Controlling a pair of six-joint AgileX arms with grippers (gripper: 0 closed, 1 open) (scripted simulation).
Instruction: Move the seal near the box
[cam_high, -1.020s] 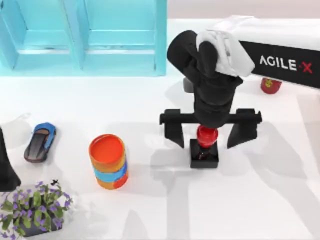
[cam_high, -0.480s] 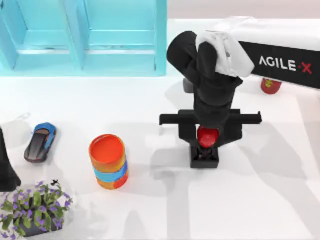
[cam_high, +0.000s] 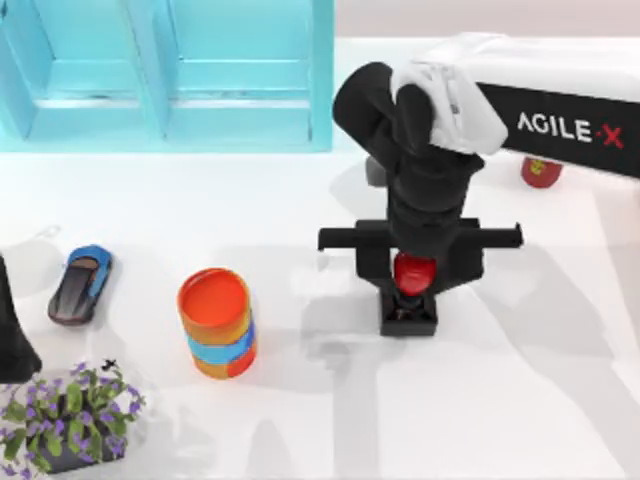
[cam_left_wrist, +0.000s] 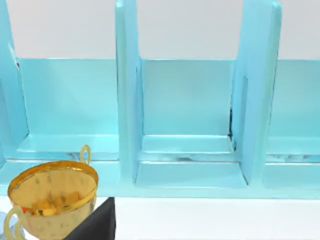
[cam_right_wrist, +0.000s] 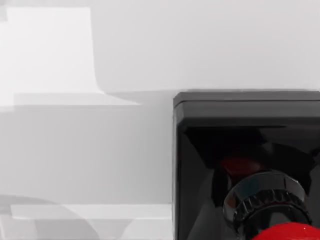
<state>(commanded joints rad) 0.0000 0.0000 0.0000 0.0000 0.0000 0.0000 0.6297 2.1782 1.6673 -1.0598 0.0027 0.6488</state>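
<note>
White table (cam_high: 560, 400) carries everything. Big light-blue box (cam_high: 170, 75) with open compartments sits at the table's 11 o'clock, along the far edge; the left wrist view looks into its compartments (cam_left_wrist: 187, 115), with a gold trophy cup (cam_left_wrist: 52, 197) close by the camera.

My right arm (cam_high: 560, 95) reaches in from 2 o'clock, ending in my right hand (cam_high: 416, 268) just right of table centre. Its fingers (cam_high: 372, 262) are together on the red knob of the seal (cam_high: 410, 300), one each side, clamped. The seal stands upright on the table, black square base flat, well apart from the box, at roughly 5 o'clock from it. The right wrist view has the seal's black base (cam_right_wrist: 240, 150) up close, red knob at the frame's edge.

My left arm (cam_high: 12, 335) sits parked at the table's 9 o'clock edge; cannot tell how its hand stands.

Orange-and-blue can (cam_high: 216, 322) stands at 9 o'clock from the seal, apart from it. Potted plant with purple flowers (cam_high: 68, 415) is at the table's 7 o'clock corner. Blue toy car (cam_high: 80, 283) lies at 9 o'clock, just beside my left arm. Small red thing (cam_high: 541, 171) sits at 2 o'clock, partly under my right arm; cannot tell what it is.
</note>
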